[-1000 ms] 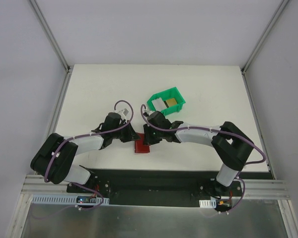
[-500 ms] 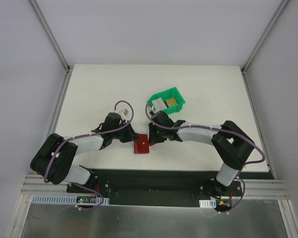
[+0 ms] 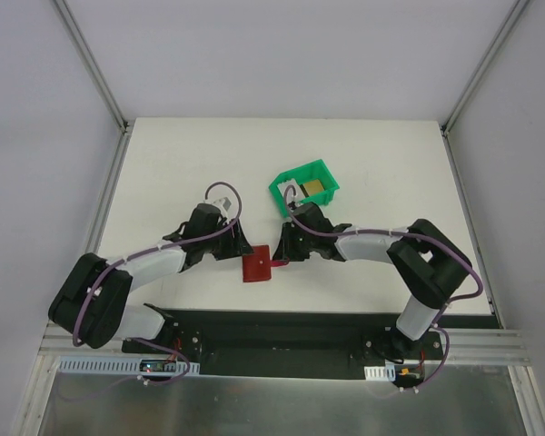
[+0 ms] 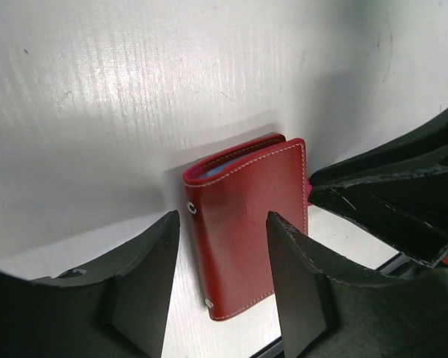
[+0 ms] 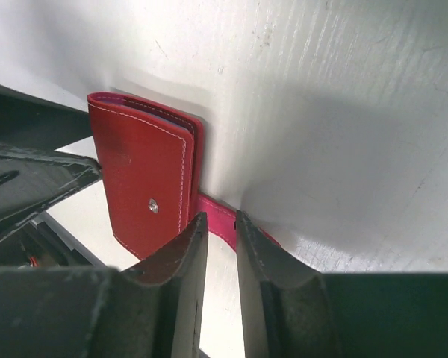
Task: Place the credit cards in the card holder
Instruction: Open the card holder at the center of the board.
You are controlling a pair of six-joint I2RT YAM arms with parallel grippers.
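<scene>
The card holder (image 3: 255, 267) is a dark red wallet, folded shut and lying flat on the white table between the two arms. In the left wrist view the card holder (image 4: 246, 224) lies under and between my left gripper's (image 4: 222, 218) open fingers, which do not touch it. My right gripper (image 5: 218, 220) stands just right of the card holder (image 5: 142, 179), its jaws a narrow gap apart, and the tips hover over the pink snap tab (image 5: 225, 222). The credit cards, one whitish (image 3: 292, 189) and one golden (image 3: 316, 186), lie in the green bin (image 3: 327, 173).
The green bin stands behind the right gripper (image 3: 282, 256), close to its wrist. The left gripper (image 3: 240, 247) is at the wallet's left. The table's near edge and the black base rail (image 3: 282, 322) run just below the wallet.
My left gripper has opened. The right gripper has drawn off to the right of the wallet and spread its jaws a little.
</scene>
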